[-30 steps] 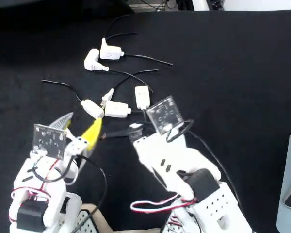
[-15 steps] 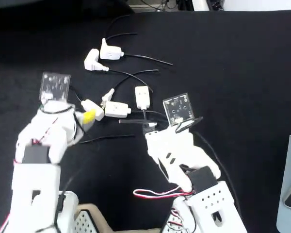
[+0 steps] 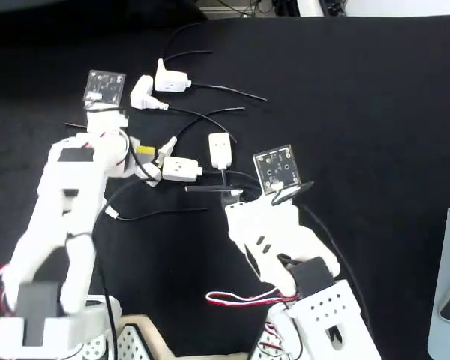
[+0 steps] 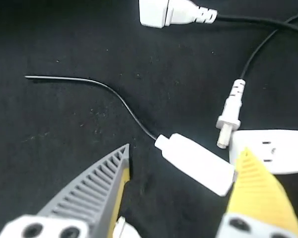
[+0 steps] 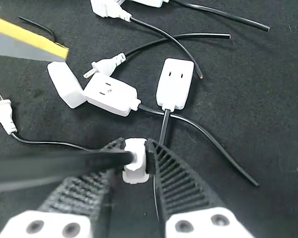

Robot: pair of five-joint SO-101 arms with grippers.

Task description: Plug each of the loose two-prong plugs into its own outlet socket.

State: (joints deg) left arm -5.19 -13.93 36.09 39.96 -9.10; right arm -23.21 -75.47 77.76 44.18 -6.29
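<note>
The sockets point(image 5: 175, 83) and the plug point(image 5: 136, 166) are white, their cords point(image 4: 97, 85) black, and the cloth point(image 3: 360, 112) black too. The left gripper point(image 4: 185, 148) has one grey ribbed finger point(image 4: 92, 191) and one yellow finger point(image 4: 258, 193) — the right gripper point(image 5: 136, 144) has black, ribbed fingers point(image 5: 181, 186).

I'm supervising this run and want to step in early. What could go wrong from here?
1. The right gripper pinches a plug close beside the cord of the socket ahead. Pushing forward may snag that cord and drag the socket away.
2. The left gripper is open around a white block, with its yellow finger over a neighbouring socket. Closing may shove that socket.
</note>
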